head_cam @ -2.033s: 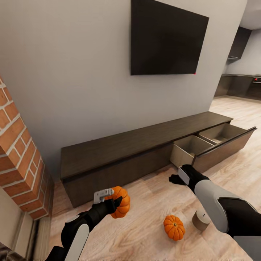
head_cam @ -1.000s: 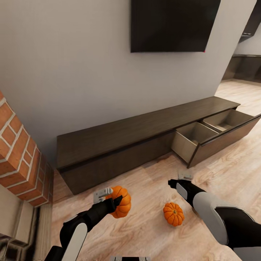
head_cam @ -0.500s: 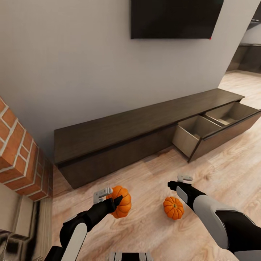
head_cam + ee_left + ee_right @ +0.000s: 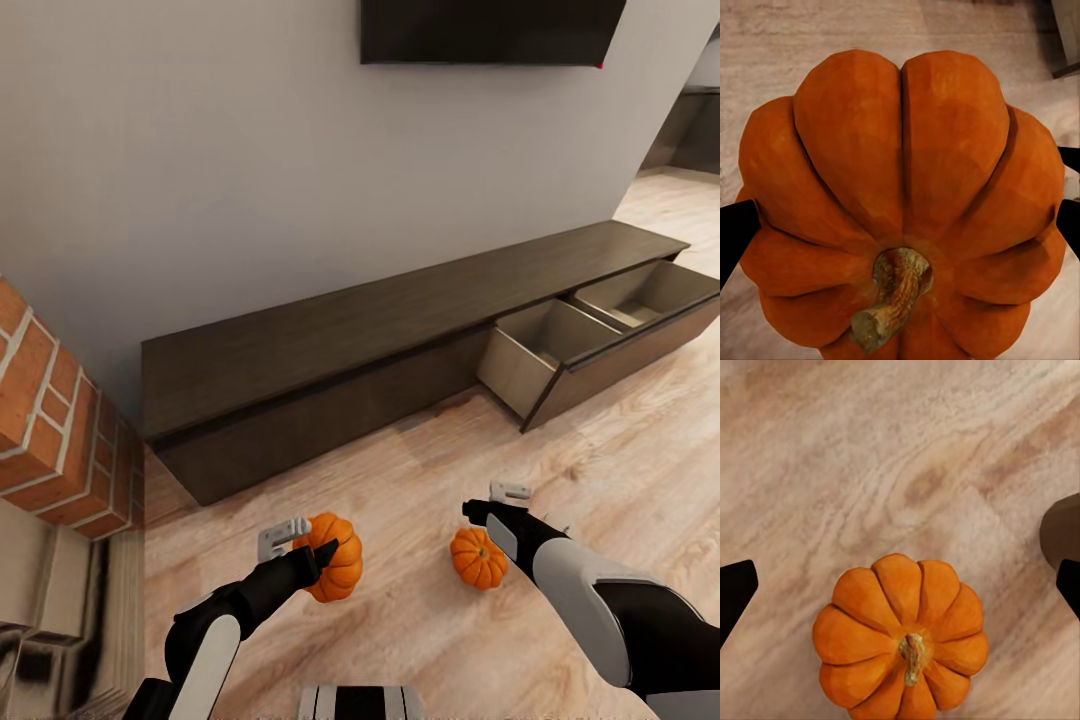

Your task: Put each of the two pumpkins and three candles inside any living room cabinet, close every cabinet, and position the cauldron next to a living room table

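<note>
We see left claw clamped on first pumpkin, held above floor. Right claw spread wide over second pumpkin, resting on floor. Beyond, cabinet at wall, right-end drawers pulled open.

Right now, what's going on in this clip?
The left gripper holds one pumpkin clamped between its fingers, off the wooden floor. The right gripper hangs open above the second pumpkin, which sits on the floor, not yet grasped. Ahead, the long dark cabinet has its right-hand drawer pulled out; nothing shows in the parts of it in sight.
</note>
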You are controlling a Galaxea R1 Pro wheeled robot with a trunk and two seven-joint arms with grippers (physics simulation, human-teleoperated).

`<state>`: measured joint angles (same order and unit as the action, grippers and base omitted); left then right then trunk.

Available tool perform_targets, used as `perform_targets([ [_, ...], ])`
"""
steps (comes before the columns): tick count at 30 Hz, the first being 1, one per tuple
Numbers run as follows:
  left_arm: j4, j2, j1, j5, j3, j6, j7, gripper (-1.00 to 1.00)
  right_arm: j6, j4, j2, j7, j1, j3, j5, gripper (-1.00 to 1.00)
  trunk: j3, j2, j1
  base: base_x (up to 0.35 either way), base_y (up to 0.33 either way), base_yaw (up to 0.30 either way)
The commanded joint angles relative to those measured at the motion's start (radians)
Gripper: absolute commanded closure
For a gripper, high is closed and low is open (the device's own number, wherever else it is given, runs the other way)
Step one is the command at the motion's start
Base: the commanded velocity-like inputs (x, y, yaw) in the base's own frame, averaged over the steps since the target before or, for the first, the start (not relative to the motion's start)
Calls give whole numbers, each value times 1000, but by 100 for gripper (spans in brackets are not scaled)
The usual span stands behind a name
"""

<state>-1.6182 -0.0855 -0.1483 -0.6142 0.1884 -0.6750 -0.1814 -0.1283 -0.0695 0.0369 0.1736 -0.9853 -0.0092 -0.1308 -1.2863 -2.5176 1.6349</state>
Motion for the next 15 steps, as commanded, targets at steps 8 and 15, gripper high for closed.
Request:
perform_targets([
  [8,-1,2,-1,-11,-28,-1,-9,100,15,-1,-1,3,0,0,-7,-100,-20,-2,2,0,0,0],
  [15,-1,-45,-69,-5,-36,3,-42,100,27,-1,-2,3,0,1,-7,-100,-20,-2,2,0,0,0],
])
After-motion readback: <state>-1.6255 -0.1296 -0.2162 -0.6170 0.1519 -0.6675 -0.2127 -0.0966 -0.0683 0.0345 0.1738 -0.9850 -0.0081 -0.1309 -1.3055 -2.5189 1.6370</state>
